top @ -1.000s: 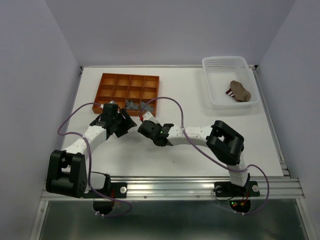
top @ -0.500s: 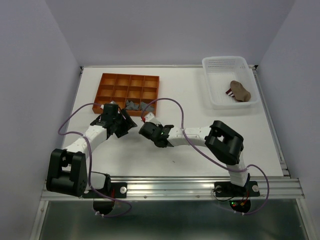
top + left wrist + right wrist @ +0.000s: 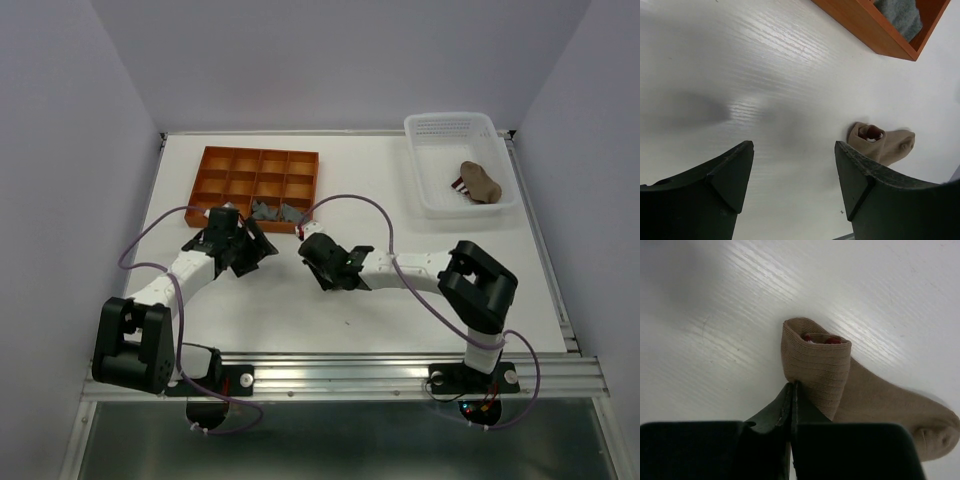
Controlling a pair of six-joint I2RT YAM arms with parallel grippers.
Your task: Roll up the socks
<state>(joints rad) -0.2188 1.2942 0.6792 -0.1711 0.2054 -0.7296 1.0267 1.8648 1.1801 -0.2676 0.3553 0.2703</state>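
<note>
Four socks in all. Two are tan-brown: the near tan sock (image 3: 850, 390) on the table (image 3: 380, 180) and the far tan sock (image 3: 481, 182) in the one white basket (image 3: 425, 197). Two grey socks (image 3: 264, 210) (image 3: 291, 212) lie in the one orange tray (image 3: 258, 152).

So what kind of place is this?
Most likely a robotics lab test cell: two arms bolted to an aluminium rail at a white table, plain walls boxing it in, and staged props, an orange divided tray, a white basket, a tan sock.
</note>
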